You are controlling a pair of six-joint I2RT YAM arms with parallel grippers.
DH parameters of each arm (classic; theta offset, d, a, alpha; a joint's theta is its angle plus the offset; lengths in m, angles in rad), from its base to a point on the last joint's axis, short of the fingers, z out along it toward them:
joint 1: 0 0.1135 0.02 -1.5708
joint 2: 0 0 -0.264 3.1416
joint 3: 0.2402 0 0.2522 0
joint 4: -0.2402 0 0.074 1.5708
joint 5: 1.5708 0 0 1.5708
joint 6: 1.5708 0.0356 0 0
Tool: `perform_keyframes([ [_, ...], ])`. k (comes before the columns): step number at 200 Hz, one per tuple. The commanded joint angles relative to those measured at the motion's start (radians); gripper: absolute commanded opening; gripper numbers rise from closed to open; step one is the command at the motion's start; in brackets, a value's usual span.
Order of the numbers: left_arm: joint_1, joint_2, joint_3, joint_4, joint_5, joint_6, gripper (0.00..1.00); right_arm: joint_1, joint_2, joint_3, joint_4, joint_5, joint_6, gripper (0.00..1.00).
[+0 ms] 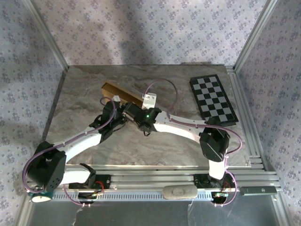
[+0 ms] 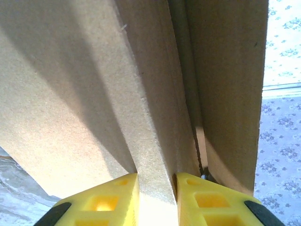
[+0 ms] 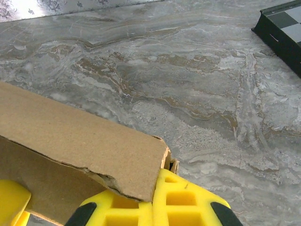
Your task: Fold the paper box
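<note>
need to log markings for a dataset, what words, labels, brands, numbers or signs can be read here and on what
No text can be read in any view.
paper box: plain tan cardboard, no print.
checkerboard: black and white squares, no letters or numbers.
black bar on the front rail: too small to tell any marking.
grey oblong piece on the front rail: faint mark on top, too blurred to read.

The 2 arms bow outward from their bases, wrists meeting in the middle. The left end effector pinches the box; the right end effector is clamped on its edge.
</note>
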Motion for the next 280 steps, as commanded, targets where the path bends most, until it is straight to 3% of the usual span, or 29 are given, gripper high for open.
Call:
perform_keyframes([
  [1,-0.01,-0.006,-0.021,-0.033,0.018,-0.02,0.28,0.008,0.056,-0.048,-0.106,-0.212,-0.02,0.0],
  [45,-0.018,-0.215,-0.013,-0.273,-0.022,0.019,0.59,-0.003,0.076,-0.011,-0.124,-0.191,-0.037,0.0],
  [93,0.026,-0.497,-0.009,-0.574,-0.023,0.082,0.65,-0.005,0.094,0.013,-0.123,-0.185,-0.086,0.0],
  [118,0.171,-0.577,0.169,-0.855,-0.045,0.345,0.6,-0.003,0.088,0.009,-0.124,-0.176,-0.109,0.0],
  [143,0.363,-0.478,0.394,-1.142,-0.156,0.673,0.59,-0.005,0.076,-0.003,-0.1,-0.178,-0.159,0.0],
  [166,0.553,-0.371,0.426,-1.156,-0.039,0.828,0.57,-0.01,0.076,-0.008,-0.085,-0.186,-0.205,0.0],
  [184,0.627,-0.316,0.409,-1.109,0.022,0.882,0.54,-0.015,0.072,-0.015,-0.076,-0.19,-0.245,0.0],
  [212,0.643,-0.277,0.4,-1.082,0.028,0.941,0.47,-0.034,0.045,-0.051,-0.028,-0.213,-0.338,0.0],
  [280,0.647,-0.367,0.342,-1.048,0.056,1.0,0.47,-0.063,-0.072,-0.203,0.162,-0.275,-0.649,0.0],
])
